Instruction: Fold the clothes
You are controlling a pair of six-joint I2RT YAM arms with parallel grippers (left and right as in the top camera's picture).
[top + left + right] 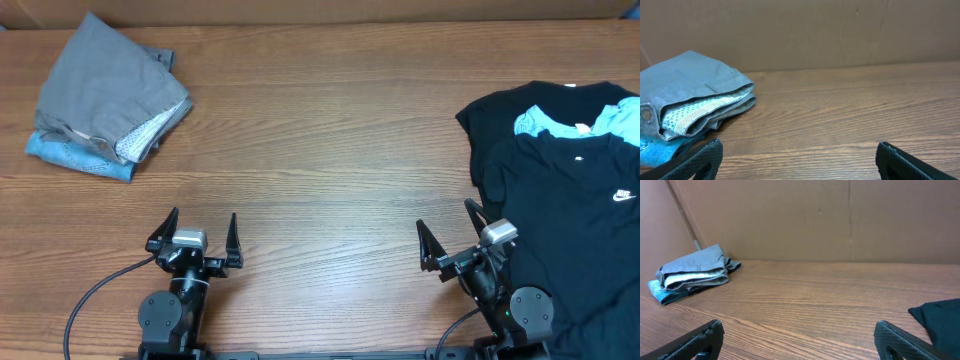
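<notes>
Folded grey and light blue clothes [105, 100] sit stacked at the table's [330, 130] far left. The left gripper [203, 218] and right gripper [445, 218] both stand wide open, holding nothing. At the right, a black T-shirt [570, 220] with a white logo lies spread over other shirts [560, 122]

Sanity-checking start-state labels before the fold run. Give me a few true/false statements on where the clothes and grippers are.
1. The left gripper and right gripper are both open and hold nothing. True.
2. The folded grey stack lies beside the right gripper. False: it lies at the far left of the table, apart from both grippers.
3. The black shirt with a white logo lies near the right gripper. True.
4. The light blue shirt is spread flat on its own. False: it is bunched, partly under that black shirt.
</notes>
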